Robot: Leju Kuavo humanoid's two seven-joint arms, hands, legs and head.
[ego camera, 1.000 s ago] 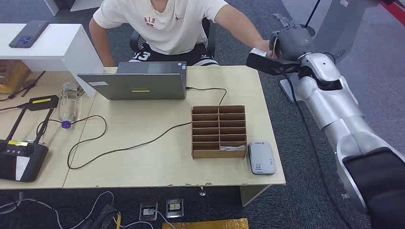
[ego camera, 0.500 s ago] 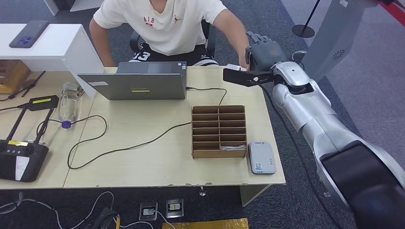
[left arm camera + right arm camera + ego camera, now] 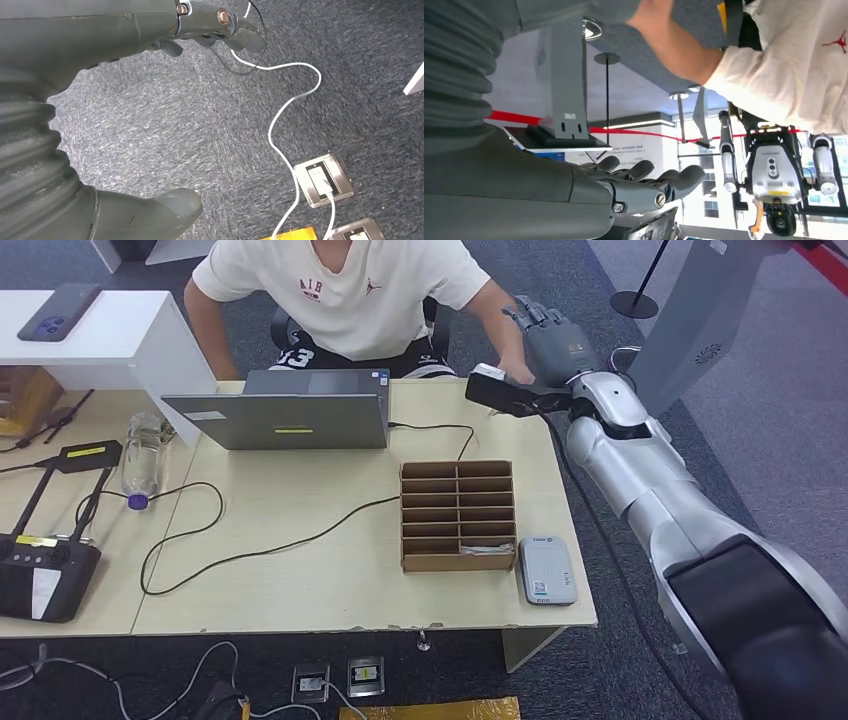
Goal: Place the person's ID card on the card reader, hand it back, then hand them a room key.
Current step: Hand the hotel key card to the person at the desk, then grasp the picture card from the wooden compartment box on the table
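Card handling should be easy: thin, stiff, light, slick, so pinch its edges. Right hand (image 3: pixel 552 340) reaches the person's hand (image 3: pixel 513 367) at the worktop's (image 3: pixel 300 560) 1 o'clock corner, fingers spread; can't see the card itself. Reader (image 3: pixel 547 570) sits at 5 o'clock.

On the person's white T-shirt (image 3: pixel 345 290) you can read red letters "AIR" across the chest, with a small red jumping-figure logo beside them. The dark shorts (image 3: pixel 300 357) carry a white number that looks like "23", partly hidden behind the laptop (image 3: pixel 280 418). The labels on the laptop and on the card reader (image 3: pixel 547 570), near the surface's front right corner, are too small to read.
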